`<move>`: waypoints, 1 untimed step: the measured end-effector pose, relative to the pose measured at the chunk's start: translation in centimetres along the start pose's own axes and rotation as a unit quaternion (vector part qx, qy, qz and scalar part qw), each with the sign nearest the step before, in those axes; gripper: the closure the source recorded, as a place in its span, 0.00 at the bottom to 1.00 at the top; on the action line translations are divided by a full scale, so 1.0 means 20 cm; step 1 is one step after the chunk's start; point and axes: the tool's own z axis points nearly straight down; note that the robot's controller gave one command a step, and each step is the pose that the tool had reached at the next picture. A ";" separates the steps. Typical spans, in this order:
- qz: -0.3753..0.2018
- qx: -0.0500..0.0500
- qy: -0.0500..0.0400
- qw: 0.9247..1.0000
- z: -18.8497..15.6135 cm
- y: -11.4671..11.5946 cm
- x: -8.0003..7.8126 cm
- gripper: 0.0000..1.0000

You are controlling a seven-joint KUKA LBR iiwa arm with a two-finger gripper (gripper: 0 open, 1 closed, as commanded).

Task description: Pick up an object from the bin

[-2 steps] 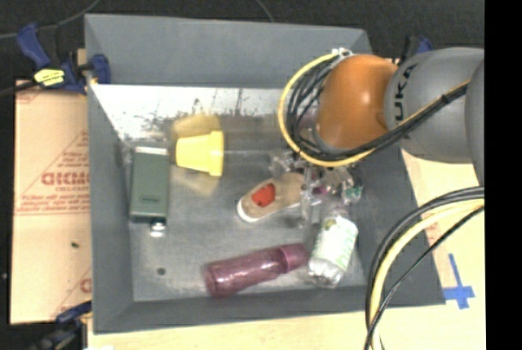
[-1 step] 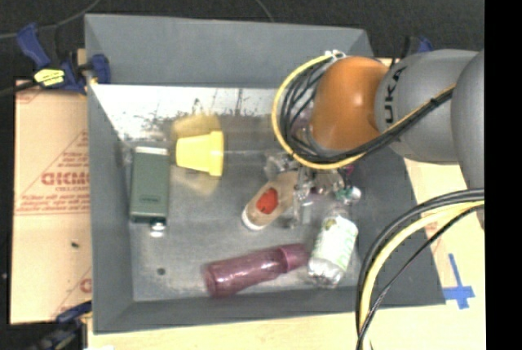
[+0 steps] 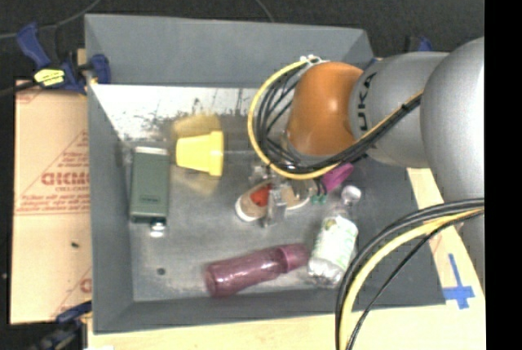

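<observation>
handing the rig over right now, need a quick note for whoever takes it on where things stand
Gripper: low in the middle of the bin, right at a small white and red round thing. Whether it holds that thing cannot be told.
Other things: yellow cup on its side, back left; grey-green box by the left wall; purple bottle lying along the front; small white bottle front right; pink thing partly under the arm.
Done: gripper is placed at the round thing.
Left: confirm the grasp, then lift one thing clear of the bin.
</observation>
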 end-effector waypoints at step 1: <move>0.000 0.000 0.000 1.000 0.00 0.00 0.00 1.00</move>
